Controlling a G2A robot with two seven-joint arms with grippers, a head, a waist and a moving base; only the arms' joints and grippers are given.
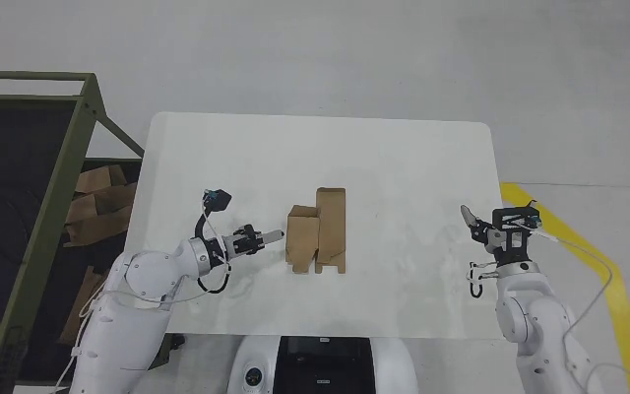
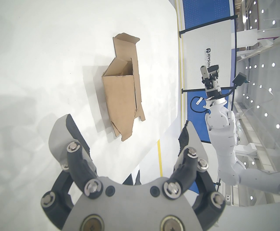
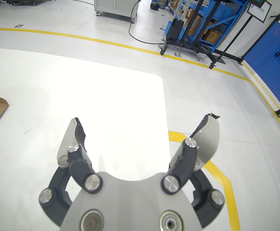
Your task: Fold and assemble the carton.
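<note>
Carton (image 1: 317, 231), half-formed on table (image 1: 413, 158), approach stage: left jaws spread near it, right jaws spread well apart; I'd grip a flap next.

a white table (image 1: 394, 158) with rounded corners stands on a pale grey floor. beside its left edge is an olive-green metal frame (image 1: 59, 148), with flattened cardboard pieces (image 1: 98, 202) lying in the dark bin at it. a curved yellow floor line (image 3: 87, 39) runs past the table's far side. beyond the line are a grey cabinet (image 3: 116, 7), a black cable (image 3: 140, 40) trailing on the floor, and a blue wheeled rack (image 3: 192, 28) holding cardboard boxes (image 3: 211, 35). a blue perforated panel (image 3: 264, 59) stands near the rack.
</note>
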